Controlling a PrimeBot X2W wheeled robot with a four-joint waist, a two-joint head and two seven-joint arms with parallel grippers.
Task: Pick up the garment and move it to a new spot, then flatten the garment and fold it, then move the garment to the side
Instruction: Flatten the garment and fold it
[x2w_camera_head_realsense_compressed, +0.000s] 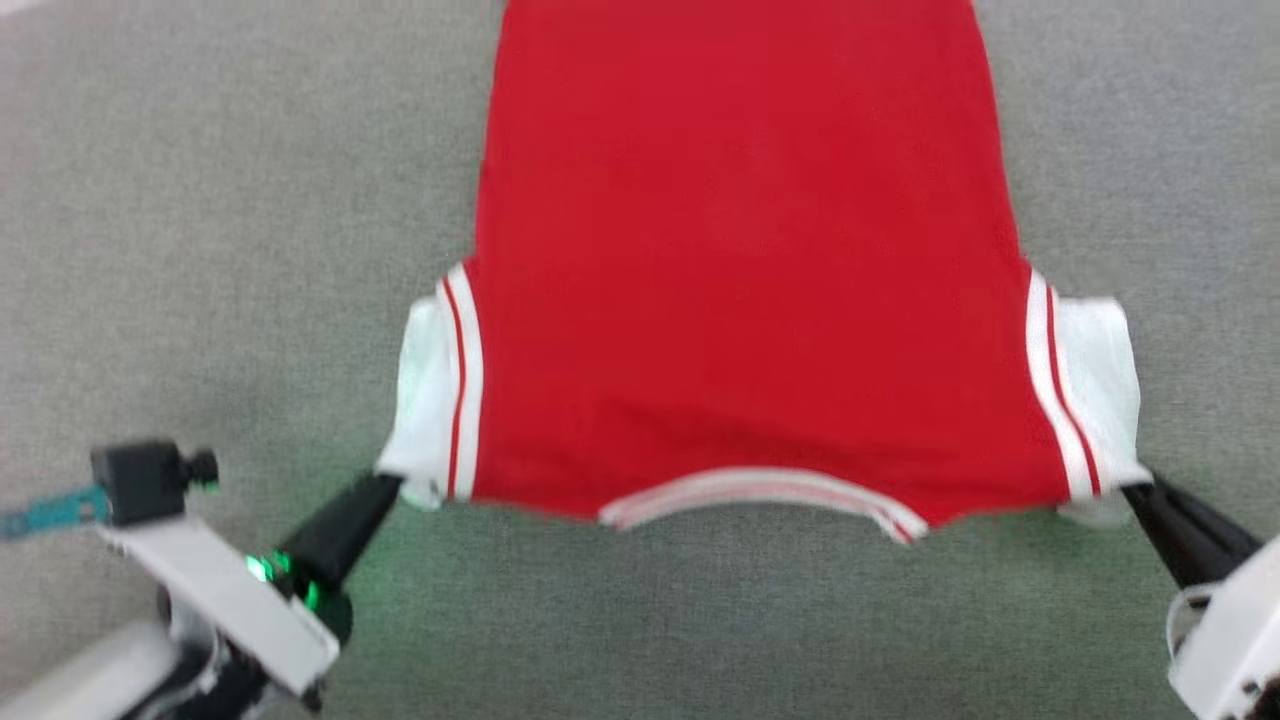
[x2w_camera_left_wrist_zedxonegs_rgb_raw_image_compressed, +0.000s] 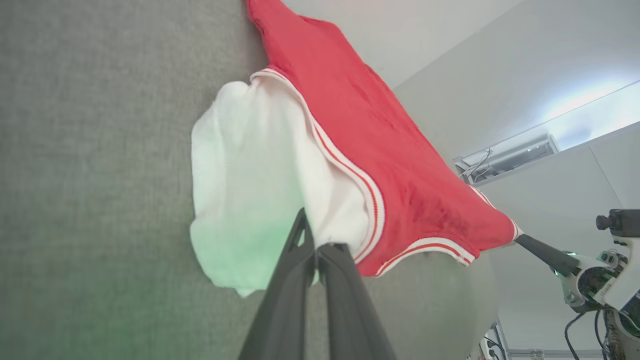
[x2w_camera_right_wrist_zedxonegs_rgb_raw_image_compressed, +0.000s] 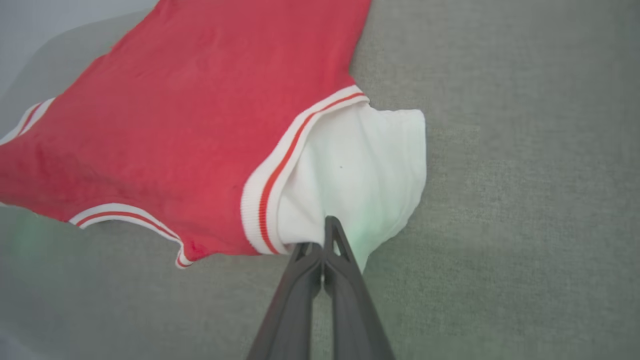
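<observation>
I judge flattening step in hand: garment lies spread on grey surface, curved striped trim toward robot. My left gripper pinched together on left white sleeve; right gripper same on right sleeve. Next move needs equal outward pull, then release together. Wrist views confirm pinch; head view gives whole symmetry.

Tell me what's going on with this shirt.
The robot has the red jersey shirt by both white short sleeves. Its left end effector is shut on the near edge of one sleeve, and its right end effector on the other. The shirt is stretched wide between them, neckline toward the robot, with its body spread on the grey surface. No fold has been made yet.
</observation>
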